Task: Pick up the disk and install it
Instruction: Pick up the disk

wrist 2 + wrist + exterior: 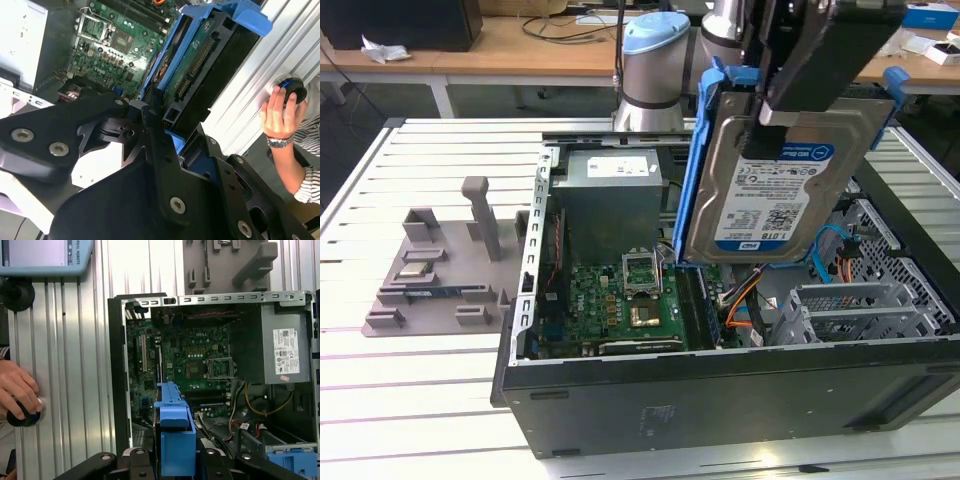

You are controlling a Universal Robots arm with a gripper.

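Note:
The disk [775, 190], a silver hard drive with a blue-and-white label in a bright blue carrier frame, hangs upright in the air above the open computer case [720, 400]. My gripper [780, 108] is shut on its upper edge, coming down from the top of the exterior view. In the second wrist view the disk [197, 65] is seen edge-on, its connector side showing, with the black fingers [152, 117] clamped on it over the motherboard. In the first wrist view the blue carrier [175, 435] stands between the gripper [172, 462] arms, above the case interior.
Inside the case are the green motherboard [620, 300], a grey power supply [610, 190] and a metal drive cage [860, 310] with a lone blue bracket [292, 462]. A grey fixture [440, 270] stands at the exterior view's left. A person's hand [17, 390] rests on a black knob beside the case.

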